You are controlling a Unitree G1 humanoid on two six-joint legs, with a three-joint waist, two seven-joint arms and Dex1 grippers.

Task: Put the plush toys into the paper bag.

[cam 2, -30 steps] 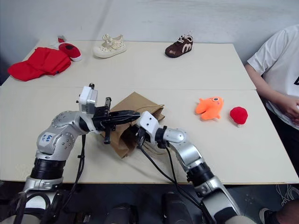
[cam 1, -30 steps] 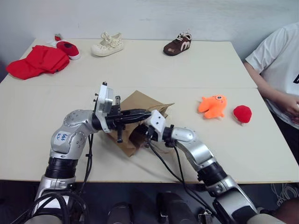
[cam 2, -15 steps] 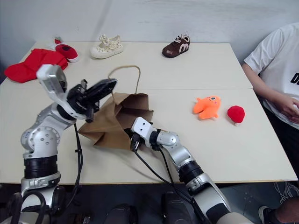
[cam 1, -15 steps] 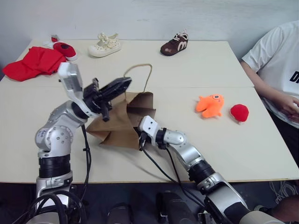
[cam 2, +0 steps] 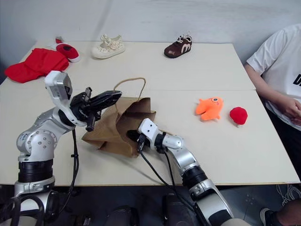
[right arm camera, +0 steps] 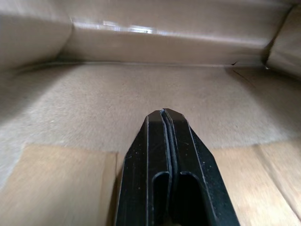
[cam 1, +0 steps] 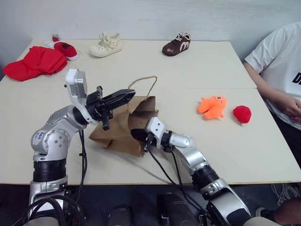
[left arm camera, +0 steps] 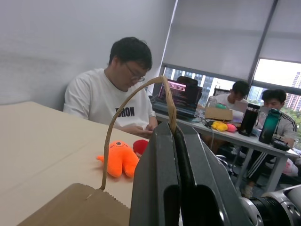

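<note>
Left claw [cam 1: 126,95] pinching paper bag [cam 1: 120,129] handle, right claw [right arm camera: 165,114] closed inside bag, head views show toys outside.

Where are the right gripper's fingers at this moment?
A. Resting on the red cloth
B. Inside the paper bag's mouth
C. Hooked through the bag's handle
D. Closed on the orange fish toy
B: the right gripper, fingers shut, is surrounded by the paper bag's brown inner walls.
</note>
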